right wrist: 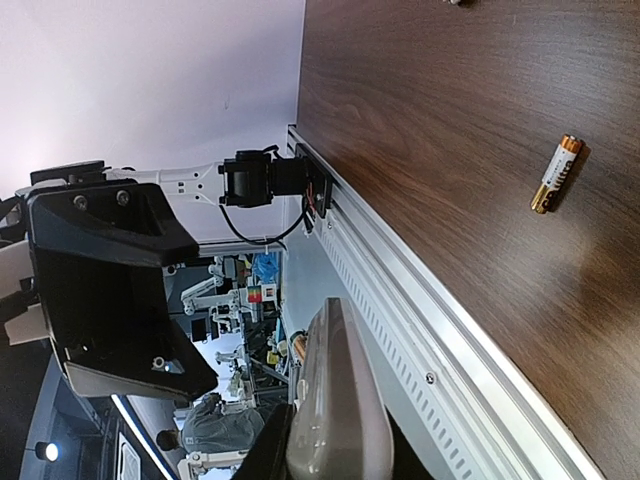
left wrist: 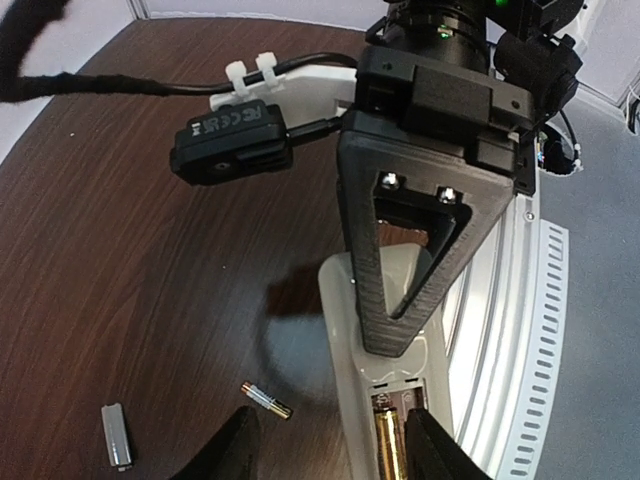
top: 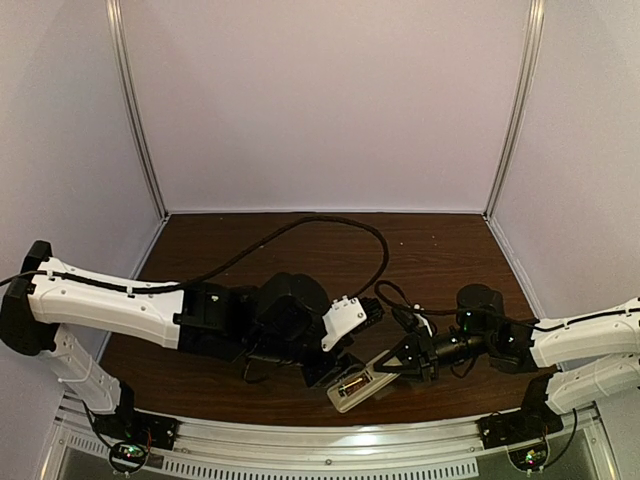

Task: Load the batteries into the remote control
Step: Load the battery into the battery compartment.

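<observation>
- left claw: jaws apart, empty, poised over the open battery bay.
- right claw: clamped on small flat white plastic remote control, gold cylindrical battery seated inside.
- second gold battery: loose on dark wooden table, nine o'clock from left claw.

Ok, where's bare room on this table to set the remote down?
Best patch: the far right of the table, between the black cable loop and the right wall. A smaller one: far left, between cable and side wall. Near centre is crowded: left gripper and right gripper at the remote control, a loose battery and grey cover beside it.
</observation>
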### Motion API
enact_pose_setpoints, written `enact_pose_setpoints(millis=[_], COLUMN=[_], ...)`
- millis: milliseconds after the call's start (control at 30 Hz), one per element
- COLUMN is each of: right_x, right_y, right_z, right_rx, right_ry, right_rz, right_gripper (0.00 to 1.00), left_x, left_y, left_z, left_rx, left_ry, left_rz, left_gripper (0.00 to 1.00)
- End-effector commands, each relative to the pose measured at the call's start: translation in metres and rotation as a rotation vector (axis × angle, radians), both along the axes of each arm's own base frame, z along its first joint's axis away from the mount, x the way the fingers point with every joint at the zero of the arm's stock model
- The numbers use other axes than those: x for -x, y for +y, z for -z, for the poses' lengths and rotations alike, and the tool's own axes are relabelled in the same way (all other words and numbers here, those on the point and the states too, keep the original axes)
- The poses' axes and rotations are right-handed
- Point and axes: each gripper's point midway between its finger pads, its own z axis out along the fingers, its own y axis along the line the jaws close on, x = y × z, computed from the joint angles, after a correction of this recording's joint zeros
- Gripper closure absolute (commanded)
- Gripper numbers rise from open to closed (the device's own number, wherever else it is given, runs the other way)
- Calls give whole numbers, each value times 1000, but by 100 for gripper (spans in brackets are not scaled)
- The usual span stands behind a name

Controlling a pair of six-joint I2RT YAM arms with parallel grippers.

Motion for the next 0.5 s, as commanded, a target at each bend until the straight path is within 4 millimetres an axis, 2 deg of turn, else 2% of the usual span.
enact_pose_setpoints(millis=[0, 467], right_x=[-6, -7], right_y=[-1, -3], right_z=[-5, -5], right_rx=[-28, -29], right_ry=[-16, -14], right_rz=[37, 41], right_gripper=[100, 100], left_x=[7, 11], left_y=[-8, -11], left_z=[10, 37], left_rx=[-37, -134], left_ry=[71, 91], left_rz=[-29, -2], left_gripper=[49, 52])
